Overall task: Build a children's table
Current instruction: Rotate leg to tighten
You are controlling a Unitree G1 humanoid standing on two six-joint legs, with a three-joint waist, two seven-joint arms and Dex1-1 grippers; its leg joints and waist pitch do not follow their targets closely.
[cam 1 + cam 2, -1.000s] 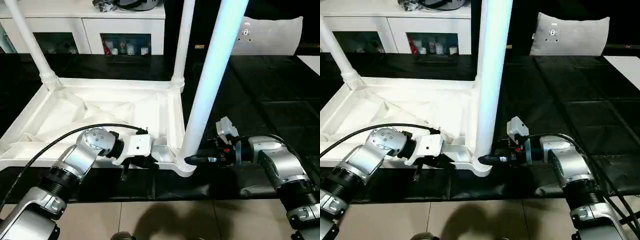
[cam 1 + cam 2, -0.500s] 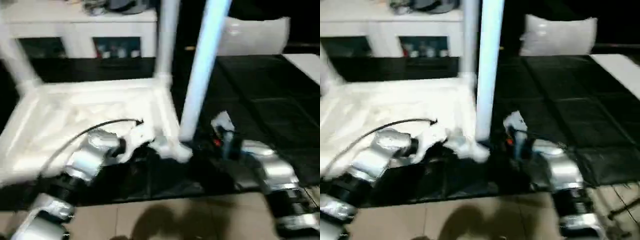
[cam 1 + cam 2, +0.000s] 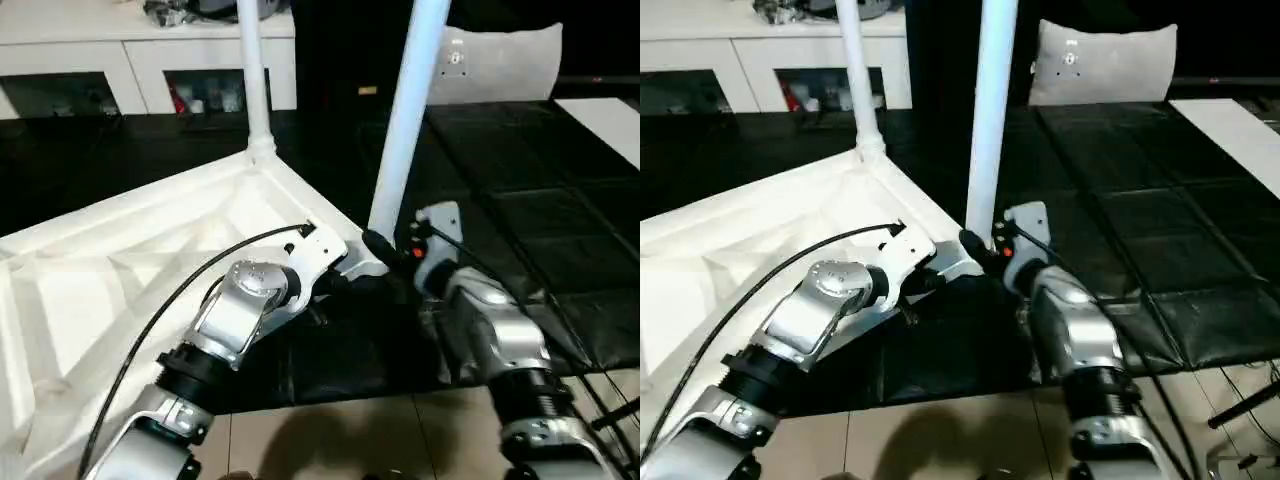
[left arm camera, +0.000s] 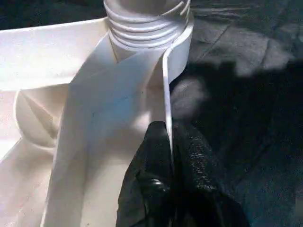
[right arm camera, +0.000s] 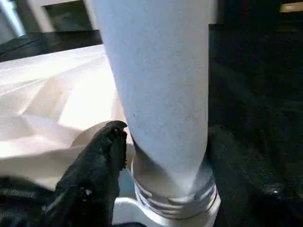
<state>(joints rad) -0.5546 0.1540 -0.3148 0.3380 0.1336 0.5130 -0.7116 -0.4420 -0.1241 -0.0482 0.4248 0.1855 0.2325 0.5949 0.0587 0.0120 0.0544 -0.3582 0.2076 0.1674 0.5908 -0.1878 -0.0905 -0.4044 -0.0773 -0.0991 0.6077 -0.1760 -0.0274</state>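
In the left eye view, the white tabletop (image 3: pixel 120 270) lies upside down on the black-covered table, its ribbed underside facing up. It fills the picture from nine o'clock to the centre. Two white legs stand upright in its corner sockets: the far leg (image 3: pixel 252 70) at twelve o'clock, and the near leg (image 3: pixel 405 110) a little toward one o'clock from the centre. The left gripper (image 3: pixel 335 275) reaches from seven o'clock to the tabletop's rim, just beside the near leg's socket. The right gripper (image 3: pixel 385 248) comes from five o'clock to the foot of the near leg. A white cabinet (image 3: pixel 150 60) stands at eleven o'clock and a grey cushion (image 3: pixel 495 60) at one o'clock.

The right eye view shows the same arrangement.

In the left wrist view, the left gripper's two black fingers (image 4: pixel 151 179) are pressed together on the thin upright rim wall of the tabletop, below the ribbed collar (image 4: pixel 144 21) of the leg.

In the right wrist view, one black finger (image 5: pixel 102 161) of the right gripper lies against the near leg just above its ribbed foot. The jaws stand apart on both sides of the tube; I cannot tell if they truly clamp it.
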